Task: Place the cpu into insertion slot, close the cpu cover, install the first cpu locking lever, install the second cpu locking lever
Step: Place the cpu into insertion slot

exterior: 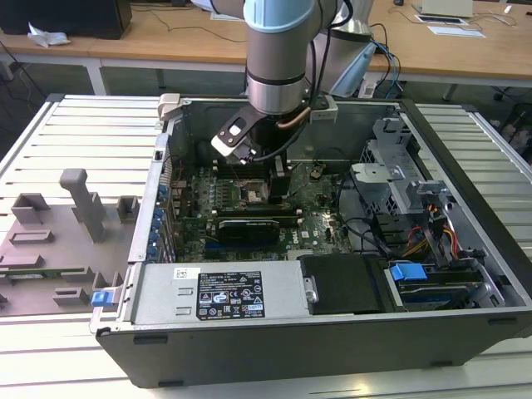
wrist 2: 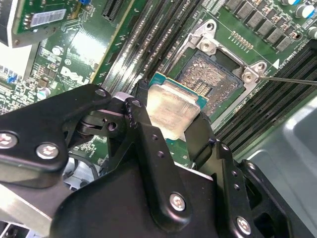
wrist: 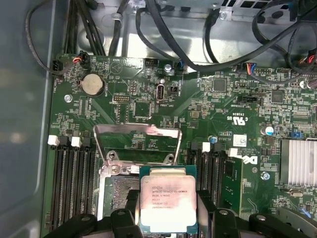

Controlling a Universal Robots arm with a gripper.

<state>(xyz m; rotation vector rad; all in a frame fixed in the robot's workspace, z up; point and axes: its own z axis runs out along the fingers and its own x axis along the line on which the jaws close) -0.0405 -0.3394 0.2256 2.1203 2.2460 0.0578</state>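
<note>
My gripper (wrist 2: 171,121) is shut on the cpu (wrist 2: 173,109), a silvery square chip on a green base, with a black finger against each of two opposite edges. The cpu (wrist: 168,198) hangs tilted just above the motherboard, partly over one edge of the insertion slot (wrist 2: 215,74), whose dark pin field lies bare. The cpu cover (wrist: 138,144), a grey metal frame, stands swung up at the far side of the insertion slot (wrist: 115,196). A thin metal lever (wrist 2: 290,80) sticks out past the slot's corner. In the exterior view the gripper (exterior: 266,170) reaches down into the open computer case.
Black memory slots (wrist: 72,183) flank the socket on both sides. Cable bundles (wrist: 163,34) run along the case wall. A heatsink (wrist: 298,161) sits to one side. The case's power supply (exterior: 220,291) and drive bay (exterior: 416,274) bound the board. A grey fixture (exterior: 75,216) stands outside the case.
</note>
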